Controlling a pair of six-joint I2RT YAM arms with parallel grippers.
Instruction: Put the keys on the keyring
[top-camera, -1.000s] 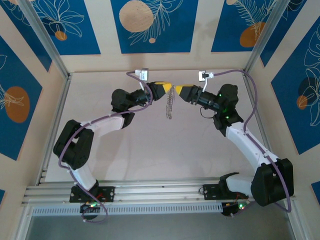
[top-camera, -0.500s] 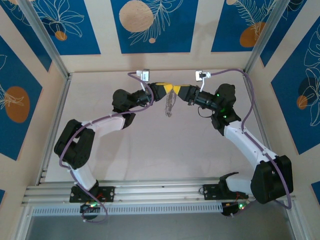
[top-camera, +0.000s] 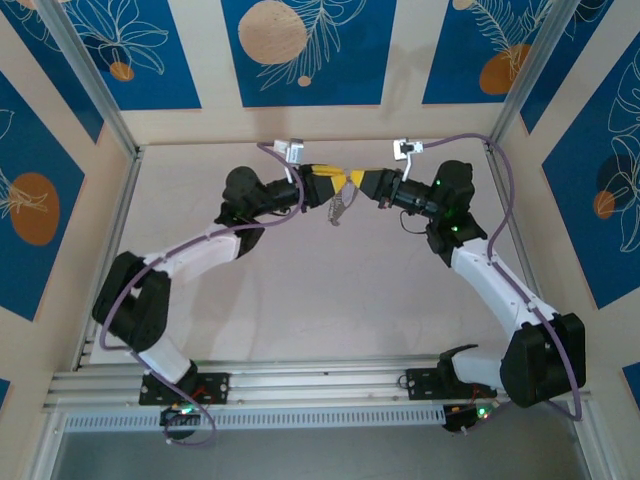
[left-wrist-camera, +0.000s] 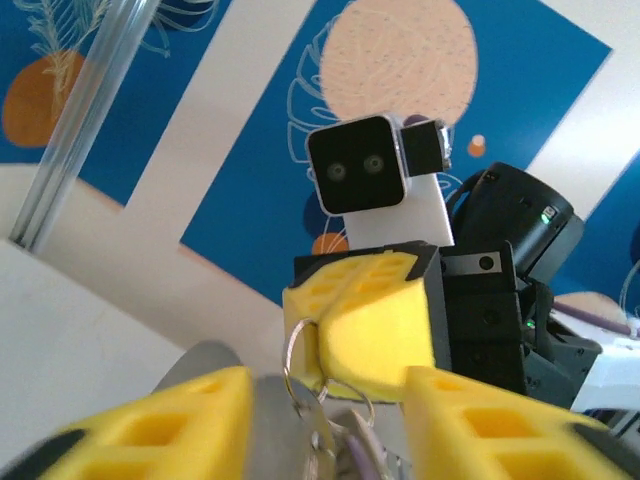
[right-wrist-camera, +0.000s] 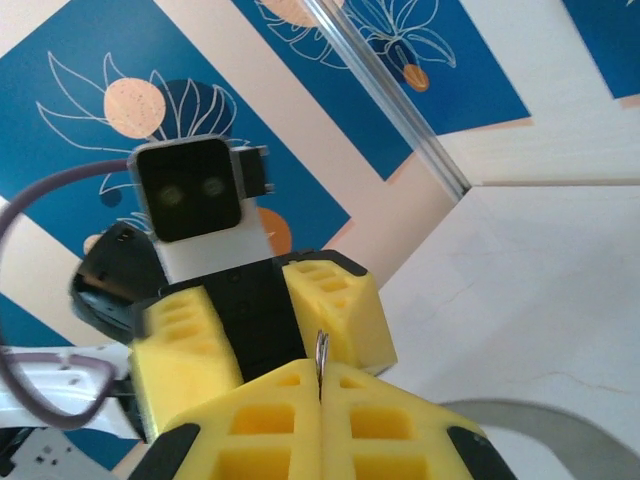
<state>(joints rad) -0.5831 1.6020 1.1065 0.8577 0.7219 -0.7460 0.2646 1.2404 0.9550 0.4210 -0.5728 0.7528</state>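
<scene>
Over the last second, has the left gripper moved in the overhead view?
No. The left gripper has stayed in about the same place, close to the right gripper.

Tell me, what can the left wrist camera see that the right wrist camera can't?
Left wrist view: the keyring's round loop at the right hand, with keys dangling below, one lilac. Right wrist view: the pale table and the left hand, its fingers apart. Both: yellow fingers, blue leafy walls, and the keyring pinched in the right hand.
</scene>
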